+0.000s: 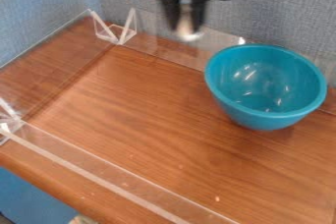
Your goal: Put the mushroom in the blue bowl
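Observation:
My gripper (187, 33) hangs high at the top of the view, pointing straight down and blurred by motion. Its dark fingers are shut on the mushroom (192, 34), which shows only as a pale cream patch at the fingertips. The blue bowl (250, 115) stands on the wooden table at the right, teal, glossy and with nothing in it. The gripper is up and to the left of the bowl's rim, well above the table and apart from the bowl.
Clear acrylic walls (92, 169) fence the wooden table (118, 100) at the front and left, with a triangular brace (118, 27) at the back left. A blue-grey backdrop closes the rear.

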Motion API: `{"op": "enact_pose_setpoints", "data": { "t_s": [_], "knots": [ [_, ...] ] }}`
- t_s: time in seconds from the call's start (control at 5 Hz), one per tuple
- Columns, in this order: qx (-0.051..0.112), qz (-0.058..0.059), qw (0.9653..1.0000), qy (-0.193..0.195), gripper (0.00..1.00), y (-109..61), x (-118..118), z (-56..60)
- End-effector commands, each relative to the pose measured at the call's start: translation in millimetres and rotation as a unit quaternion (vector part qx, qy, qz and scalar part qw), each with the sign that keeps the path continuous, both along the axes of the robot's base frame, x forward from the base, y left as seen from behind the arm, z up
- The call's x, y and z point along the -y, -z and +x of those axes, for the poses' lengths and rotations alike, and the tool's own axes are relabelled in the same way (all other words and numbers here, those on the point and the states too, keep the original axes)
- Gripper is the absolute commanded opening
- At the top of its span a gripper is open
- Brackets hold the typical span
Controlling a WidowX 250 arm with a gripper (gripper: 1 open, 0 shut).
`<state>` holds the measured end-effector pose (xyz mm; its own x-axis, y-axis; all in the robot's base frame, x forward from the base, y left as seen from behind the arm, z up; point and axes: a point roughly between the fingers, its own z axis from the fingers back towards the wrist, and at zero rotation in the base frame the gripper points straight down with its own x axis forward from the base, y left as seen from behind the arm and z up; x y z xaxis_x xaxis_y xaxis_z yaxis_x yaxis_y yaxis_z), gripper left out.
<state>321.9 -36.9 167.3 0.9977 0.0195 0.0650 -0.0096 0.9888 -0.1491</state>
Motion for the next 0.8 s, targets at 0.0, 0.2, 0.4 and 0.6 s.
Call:
{"op": "enact_pose_setpoints", "data": {
  "t_s": [0.0,0.2,0.4,0.6],
  "knots": [
    [0.027,0.0,0.9996,0.006,0.0,-13.9,5,20.4],
    [0.018,0.001,0.9997,0.016,0.0,-5.4,10,21.7],
    [0.008,0.003,0.9996,0.026,0.0,4.5,14,25.3],
    [0.002,0.005,0.9994,0.033,0.0,11.9,18,30.6]
  ]
}}
